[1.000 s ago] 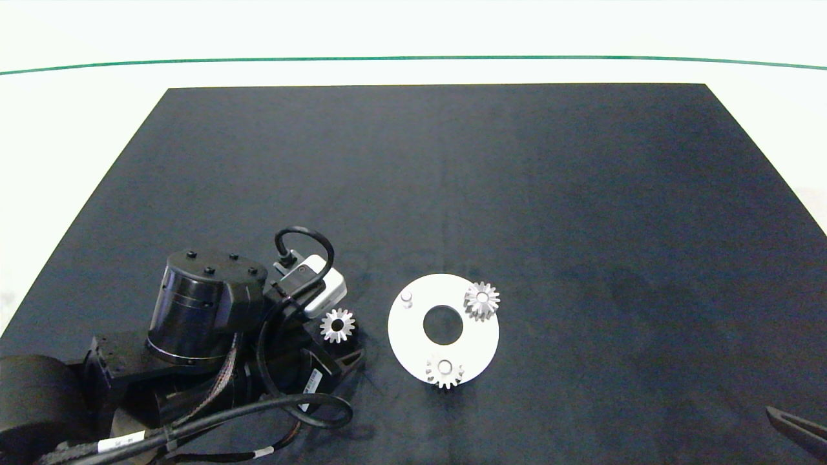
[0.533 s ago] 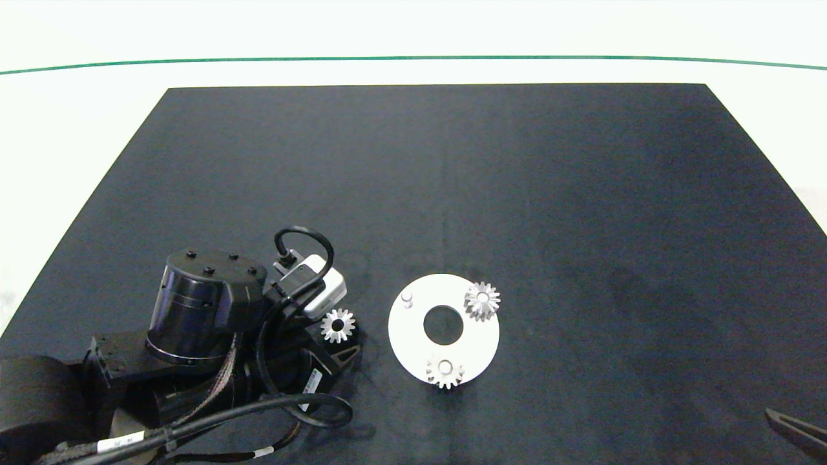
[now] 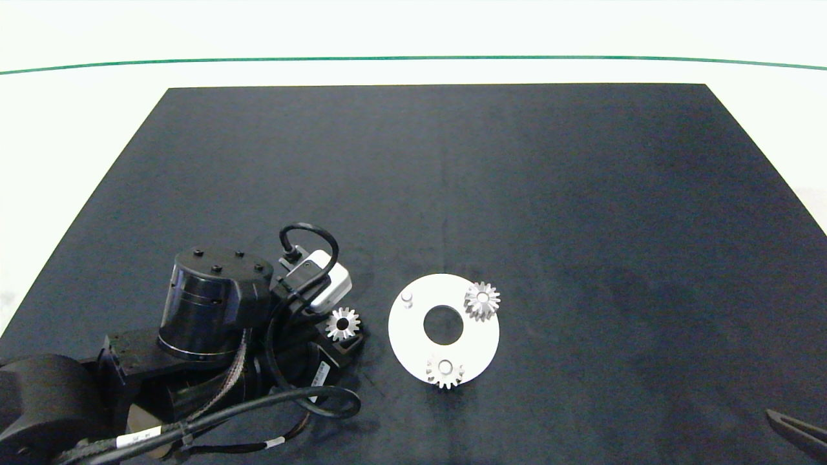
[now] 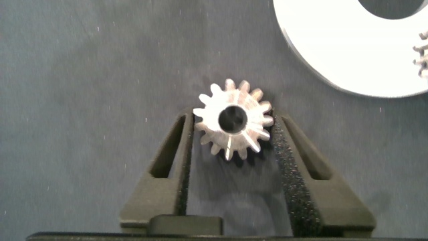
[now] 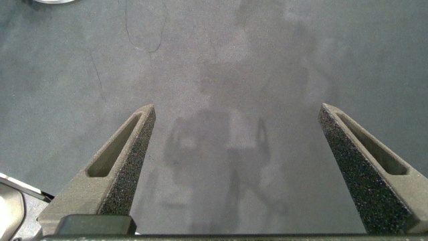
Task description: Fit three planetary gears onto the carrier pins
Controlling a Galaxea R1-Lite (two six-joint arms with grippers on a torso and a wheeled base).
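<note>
A black mat (image 3: 452, 181) covers the pale table; all parts lie in its near half. At the left, the left gripper (image 4: 234, 144) is closed narrow on the third planetary gear (image 3: 342, 323), foam pads pressing the tooth tips on both sides, bore facing up. The gear is just beside the white carrier disc (image 3: 413, 342), not over it. On the disc, one bare carrier pin (image 3: 406, 298) stands nearest the held gear; two seated gears (image 3: 482, 300) (image 3: 444, 371) occupy the other pins. At the far right edge, the right gripper (image 5: 234, 167) hangs wide open and empty over bare mat.

Risks:
- Grip is on tooth tips only; the gear may rotate or slip.
- A tilted bore would jam on the pin.
- Lateral contact could shift the unsecured disc.
</note>
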